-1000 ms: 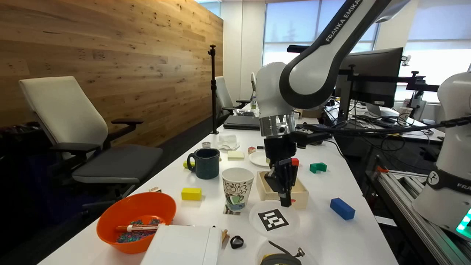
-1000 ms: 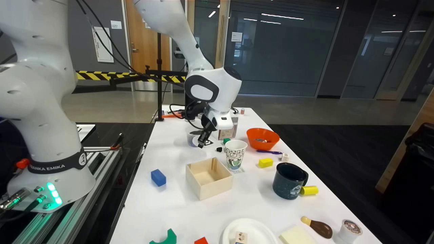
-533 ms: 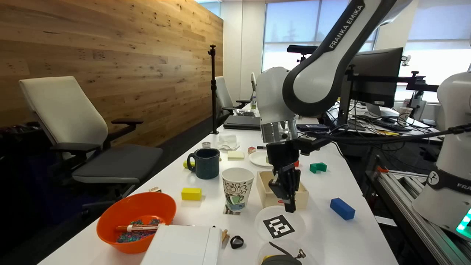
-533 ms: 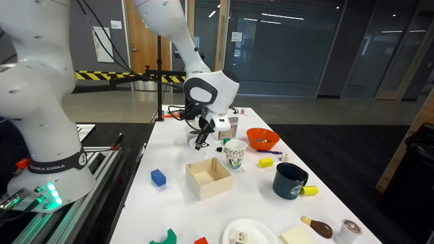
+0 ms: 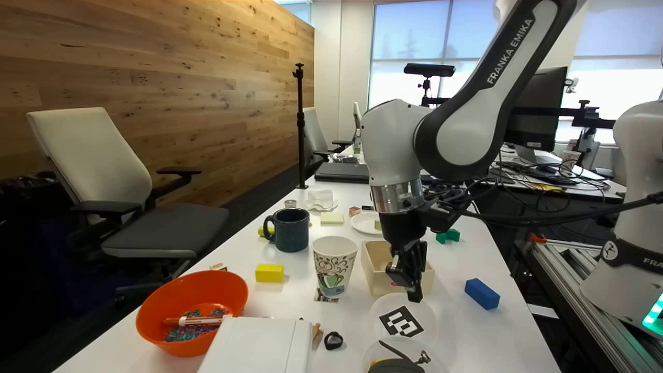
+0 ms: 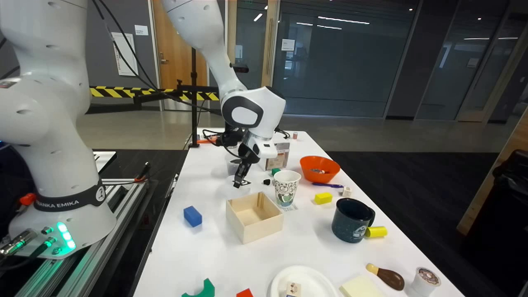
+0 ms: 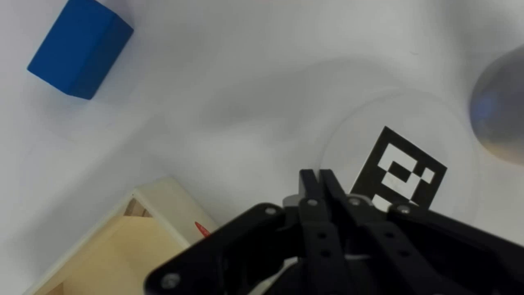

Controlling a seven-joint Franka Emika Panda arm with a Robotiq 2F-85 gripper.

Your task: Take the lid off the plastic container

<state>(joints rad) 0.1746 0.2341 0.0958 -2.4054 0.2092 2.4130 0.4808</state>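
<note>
The lid is a clear round disc with a black-and-white square marker on it. It also shows in an exterior view and in the wrist view. My gripper is shut on the lid's rim and holds it above the table; its shadow falls apart from it. In both exterior views the fingertips point down beside the wooden box. The plastic container stands uncovered beside the lid, with a dark and yellow object inside. It shows in part in the wrist view.
An open wooden box stands close to the gripper. A blue block lies on the table beyond it. A paper cup, a dark mug and an orange bowl stand around. A white box is near the container.
The gripper, with the lid in it, has moved lower in both exterior views, rightward in one and slightly leftward in the other. The container has stayed in place.
</note>
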